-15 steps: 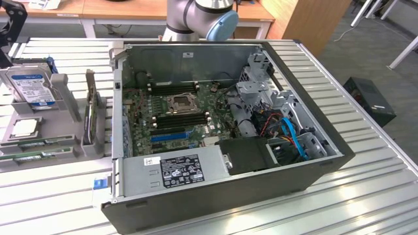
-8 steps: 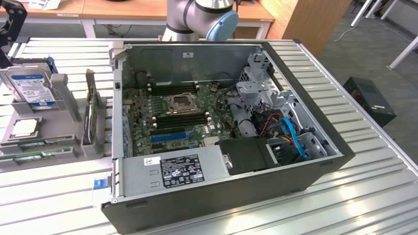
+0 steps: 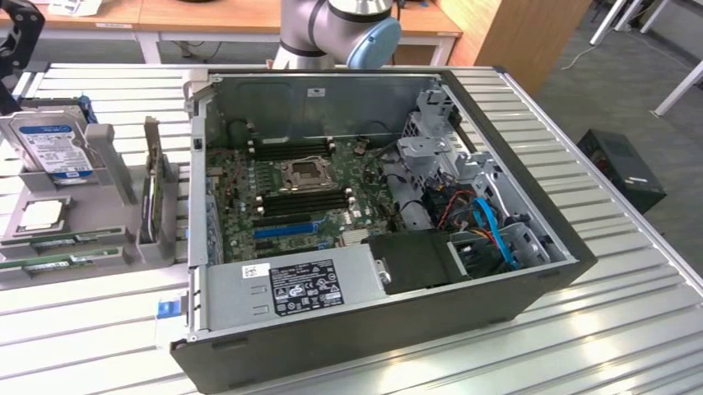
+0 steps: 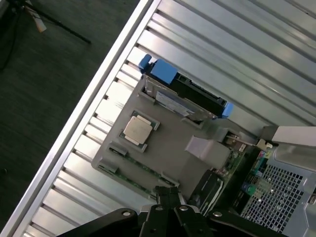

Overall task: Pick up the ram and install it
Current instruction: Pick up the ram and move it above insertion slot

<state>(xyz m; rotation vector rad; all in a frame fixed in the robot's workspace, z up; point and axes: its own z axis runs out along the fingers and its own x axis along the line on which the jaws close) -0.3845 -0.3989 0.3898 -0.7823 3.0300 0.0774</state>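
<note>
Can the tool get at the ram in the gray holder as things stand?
Likely yes. The ram lies uncovered along the gray holder's edge, apart from the upright hard drive and expansion card, and the shut tool hangs above that edge with nothing between.

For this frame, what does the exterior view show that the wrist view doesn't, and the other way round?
Exterior view: the motherboard, power supply and blue cables inside the open case. Wrist view: the shut gripper and the dark floor beside the table. Both: the grey holder with the hard drive, CPU and ram, plus part of the case.
</note>
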